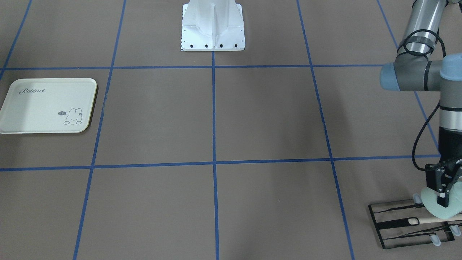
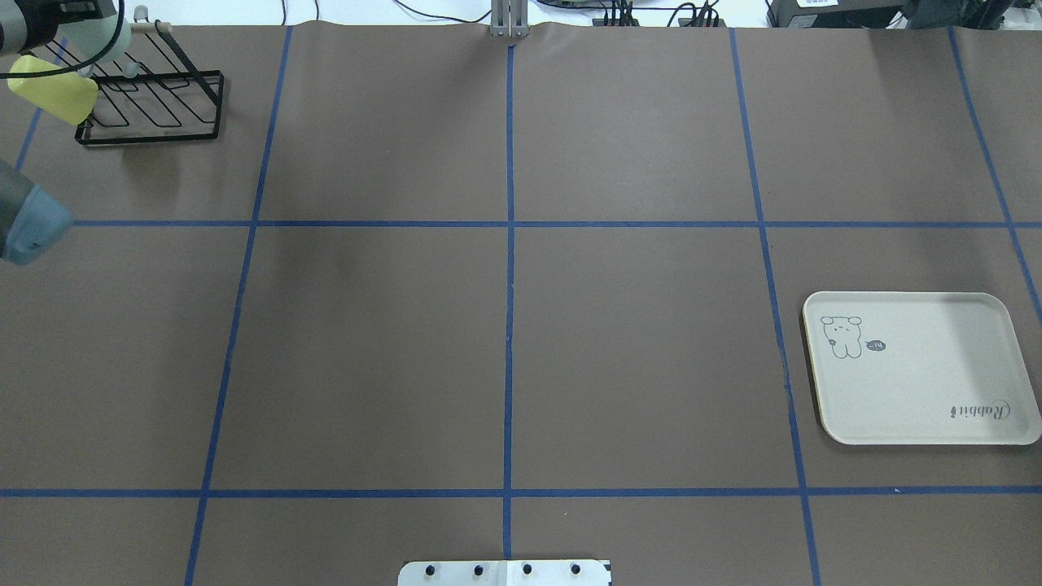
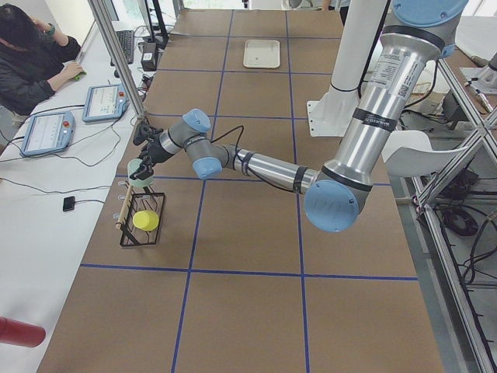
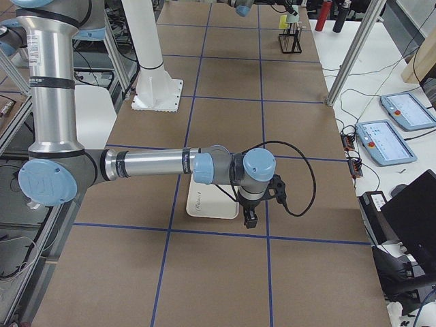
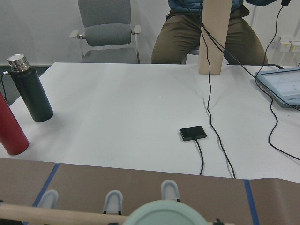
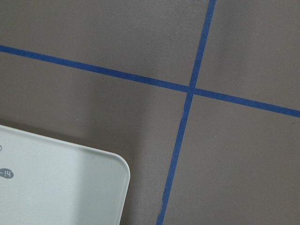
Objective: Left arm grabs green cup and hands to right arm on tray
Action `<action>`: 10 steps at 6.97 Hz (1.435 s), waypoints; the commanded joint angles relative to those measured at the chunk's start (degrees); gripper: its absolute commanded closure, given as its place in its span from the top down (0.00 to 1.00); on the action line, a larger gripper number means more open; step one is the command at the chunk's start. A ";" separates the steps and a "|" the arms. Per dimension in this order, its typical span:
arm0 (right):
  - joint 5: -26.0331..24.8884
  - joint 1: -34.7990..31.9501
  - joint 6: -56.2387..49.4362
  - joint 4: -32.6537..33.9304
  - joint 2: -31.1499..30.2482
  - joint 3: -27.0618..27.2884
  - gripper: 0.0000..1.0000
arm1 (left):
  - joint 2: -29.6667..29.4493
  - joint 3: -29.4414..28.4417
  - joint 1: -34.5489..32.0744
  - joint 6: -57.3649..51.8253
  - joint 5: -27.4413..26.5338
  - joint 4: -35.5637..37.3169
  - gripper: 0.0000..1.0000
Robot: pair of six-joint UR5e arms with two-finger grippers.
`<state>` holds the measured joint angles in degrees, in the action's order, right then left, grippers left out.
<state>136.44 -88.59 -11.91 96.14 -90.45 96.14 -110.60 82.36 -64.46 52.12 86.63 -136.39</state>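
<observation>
Front-facing view puts your left arm [image 1: 422,68] at its right edge, reaching down over the black wire rack [image 1: 393,224]. The left gripper [image 1: 444,198] has its fingers wide apart on the green cup [image 1: 433,208] and looks to be gripping the cup around its body. One finger [image 1: 443,194] lies across the pale mint side. The cup is just above the rack's wooden rod [image 1: 433,219]; you cannot tell whether it rests on the rack or hangs clear of it.

From overhead, you find that cup tucked into the far left corner of the table [image 2: 505,342], with a yellow-green cup [image 2: 53,94] just beside it on the same rack. The tray [image 2: 936,382] lies well apart from both, on the opposite side of the table.

From the table's right end, you see the right arm [image 4: 150,163] stretched low over the table, with the right gripper [image 4: 250,219] pointing down at the tray's near edge. Its fingers are spread. Its wrist camera shows you only a rounded tray corner and a crossing of blue tape lines [image 6: 191,89].
</observation>
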 commanded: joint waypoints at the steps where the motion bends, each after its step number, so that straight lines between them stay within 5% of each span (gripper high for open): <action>1: -0.30 0.00 -0.04 -0.07 0.27 0.89 1.00 | -0.31 1.31 -0.93 -0.97 0.03 0.16 0.35; 5: -0.74 0.00 0.04 -0.16 1.94 2.04 1.00 | -4.96 1.84 -0.32 7.70 0.12 4.18 0.35; 7: -0.74 0.26 1.09 -13.45 0.28 -0.77 0.99 | -7.07 1.84 3.01 20.06 0.12 4.11 0.35; 10: -0.30 1.48 13.42 -20.71 5.08 -4.11 0.99 | -7.17 1.75 8.81 33.45 0.03 3.32 0.35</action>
<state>135.89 -88.00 -5.19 78.27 -88.01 92.95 -117.71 84.22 -57.69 80.63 86.70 -132.80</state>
